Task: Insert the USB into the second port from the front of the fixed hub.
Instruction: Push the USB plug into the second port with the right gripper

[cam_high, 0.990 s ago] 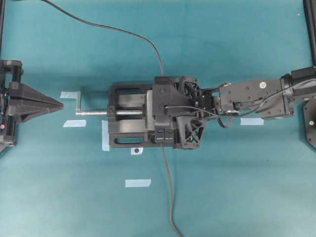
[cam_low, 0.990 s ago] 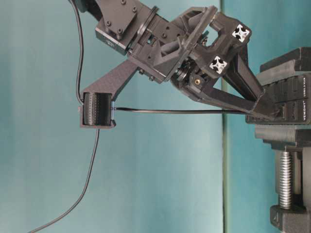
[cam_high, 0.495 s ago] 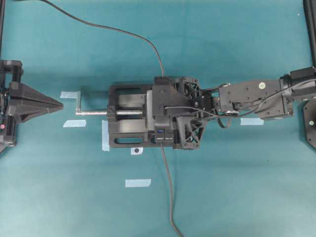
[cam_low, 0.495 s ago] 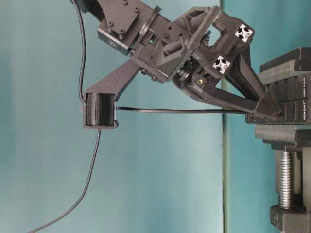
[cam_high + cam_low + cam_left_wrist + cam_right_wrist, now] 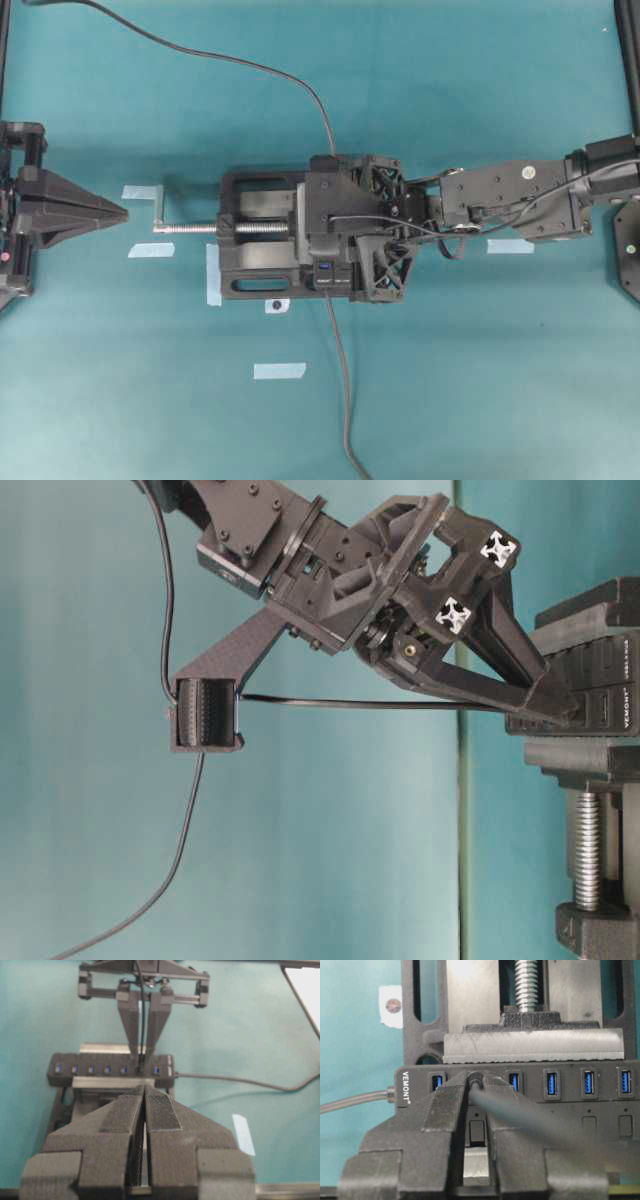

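Wrist tipped further — right gripper (image 5: 476,1091) gripping USB (image 5: 475,1080).

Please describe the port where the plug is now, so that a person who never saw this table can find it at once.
Find the black vise mid-table; its jaws clamp a long black hub with a row of blue ports. At the end labelled VEMONT, where the hub's lead leaves, count to the second port. Only this one is covered, by the plug in the right gripper.

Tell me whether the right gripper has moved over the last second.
No. In the table-level view the right gripper sits at the same spot on the fixed hub, closed on the USB; only its rear end tips slightly.
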Motion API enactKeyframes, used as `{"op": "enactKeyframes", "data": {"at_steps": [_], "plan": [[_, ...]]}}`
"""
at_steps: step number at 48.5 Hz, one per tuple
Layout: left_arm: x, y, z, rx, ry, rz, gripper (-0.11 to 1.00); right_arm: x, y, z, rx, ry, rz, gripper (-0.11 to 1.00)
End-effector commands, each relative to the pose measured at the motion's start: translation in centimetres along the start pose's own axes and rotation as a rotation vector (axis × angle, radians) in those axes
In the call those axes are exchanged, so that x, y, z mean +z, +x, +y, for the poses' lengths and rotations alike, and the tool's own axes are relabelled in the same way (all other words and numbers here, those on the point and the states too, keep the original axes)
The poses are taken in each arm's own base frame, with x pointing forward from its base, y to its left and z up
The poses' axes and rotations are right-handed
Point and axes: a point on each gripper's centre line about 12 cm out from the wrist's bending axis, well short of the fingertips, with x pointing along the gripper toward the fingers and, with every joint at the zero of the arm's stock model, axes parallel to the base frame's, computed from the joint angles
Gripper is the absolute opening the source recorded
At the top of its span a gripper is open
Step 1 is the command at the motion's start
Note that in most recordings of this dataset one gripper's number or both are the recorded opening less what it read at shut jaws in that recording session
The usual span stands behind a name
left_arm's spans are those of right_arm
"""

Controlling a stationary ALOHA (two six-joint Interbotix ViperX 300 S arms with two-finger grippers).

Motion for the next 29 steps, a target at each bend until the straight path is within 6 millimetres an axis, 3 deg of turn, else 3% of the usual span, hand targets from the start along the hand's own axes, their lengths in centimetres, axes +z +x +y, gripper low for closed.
{"op": "enactKeyframes", "data": {"at_steps": [1,13,20,29], "plan": [[0.6,0.1,0.0,0.001,0.0,-0.014,0.0,0.5,-0.6,0.4,0.006,-0.018,-0.014,0.09],[0.7,0.0,0.0,0.001,-0.002,-0.02,0.0,1.3,-1.2,0.4,0.007,-0.019,-0.054,0.16],[0.8,-0.2,0.0,0.0,-0.002,-0.029,0.0,1.6,-1.5,0.4,0.008,-0.017,-0.068,0.32],[0.7,-0.3,0.0,0.0,-0.002,-0.032,0.0,1.8,-2.0,0.4,0.008,-0.012,-0.081,0.6]]}}
